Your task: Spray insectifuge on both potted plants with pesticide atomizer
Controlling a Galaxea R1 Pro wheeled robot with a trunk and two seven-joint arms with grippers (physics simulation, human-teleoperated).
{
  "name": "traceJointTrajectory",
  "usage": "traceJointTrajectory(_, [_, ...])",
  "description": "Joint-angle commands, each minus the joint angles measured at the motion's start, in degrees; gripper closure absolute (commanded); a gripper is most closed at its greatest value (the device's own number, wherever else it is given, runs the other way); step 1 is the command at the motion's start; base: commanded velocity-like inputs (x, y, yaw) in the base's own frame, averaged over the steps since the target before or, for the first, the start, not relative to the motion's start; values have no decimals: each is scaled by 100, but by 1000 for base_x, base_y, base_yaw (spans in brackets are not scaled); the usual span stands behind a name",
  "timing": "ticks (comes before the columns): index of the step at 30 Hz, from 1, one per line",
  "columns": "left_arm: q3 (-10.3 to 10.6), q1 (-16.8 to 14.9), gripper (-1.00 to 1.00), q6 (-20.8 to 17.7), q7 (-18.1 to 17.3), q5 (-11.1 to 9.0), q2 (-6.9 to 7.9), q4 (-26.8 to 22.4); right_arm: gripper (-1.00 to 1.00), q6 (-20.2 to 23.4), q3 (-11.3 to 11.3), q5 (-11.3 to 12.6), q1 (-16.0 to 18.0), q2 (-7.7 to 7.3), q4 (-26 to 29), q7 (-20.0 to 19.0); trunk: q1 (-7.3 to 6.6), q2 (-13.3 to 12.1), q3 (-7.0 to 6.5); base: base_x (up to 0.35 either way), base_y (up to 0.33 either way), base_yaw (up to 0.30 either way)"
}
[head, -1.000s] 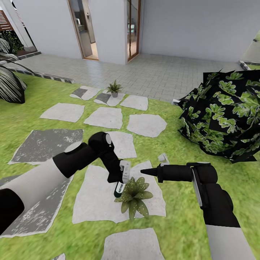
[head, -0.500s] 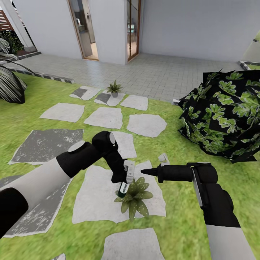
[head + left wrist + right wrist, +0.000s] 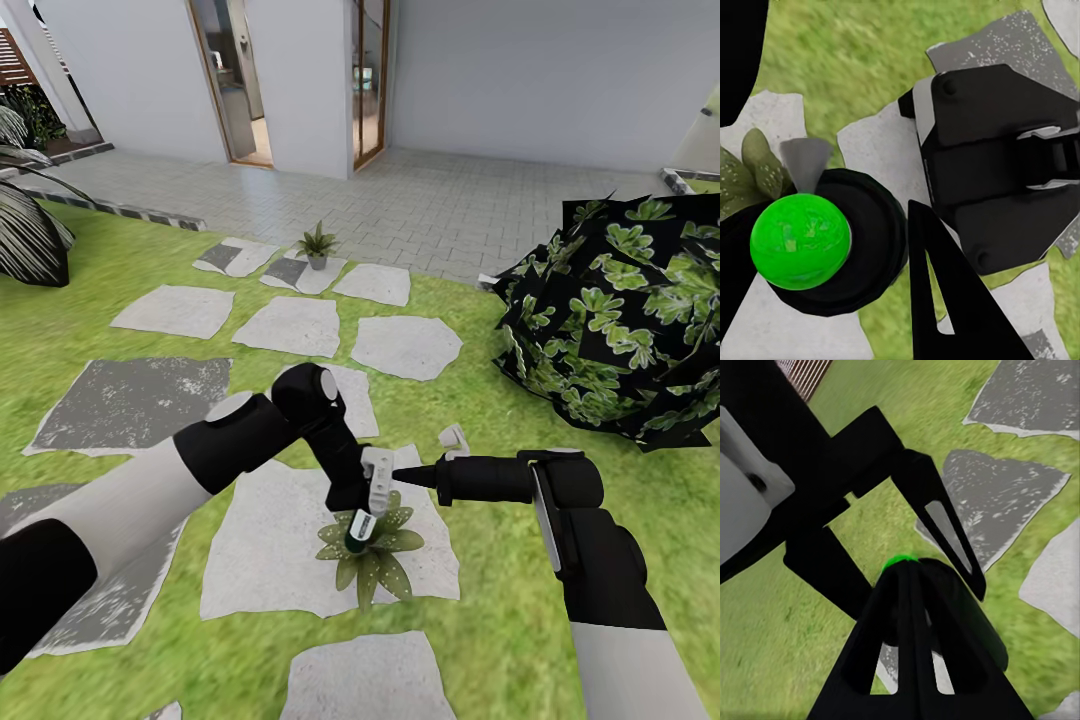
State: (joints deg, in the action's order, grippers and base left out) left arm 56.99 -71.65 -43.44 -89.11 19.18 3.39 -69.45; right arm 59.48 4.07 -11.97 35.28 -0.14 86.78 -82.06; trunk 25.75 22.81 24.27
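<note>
Head view: the pesticide atomizer (image 3: 366, 505) is pinched in the left gripper (image 3: 352, 493), over the near potted plant (image 3: 372, 546). The bottle is judged light, rigid and smooth; a mid-body hold is advised. The right gripper (image 3: 400, 475) is pressed together.

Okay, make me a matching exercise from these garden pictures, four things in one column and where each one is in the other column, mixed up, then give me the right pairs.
Things:
1. pesticide atomizer
2. far potted plant
3. dark round bush
4. right gripper

Places:
A. on the lawn at the right side of the head view
B. held in the left gripper above the near potted plant
C. on a stepping stone close to the grey paving
D. fingers together, pointing toward the atomizer from the right

Pairs: 1-B, 2-C, 3-A, 4-D
</note>
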Motion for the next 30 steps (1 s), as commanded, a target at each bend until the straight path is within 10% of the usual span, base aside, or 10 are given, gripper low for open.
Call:
traceJointTrajectory(1, [5,-7,100,-60,-45,42,-4,-7,100,52,6,-59,6,1,6,-57,3,10,9,0,0,0])
traceJointTrajectory(30, [5,-175,100,-60,-51,33,-64,10,100,52,6,-59,6,-3,6,-61,3,10,9,0,0,0])
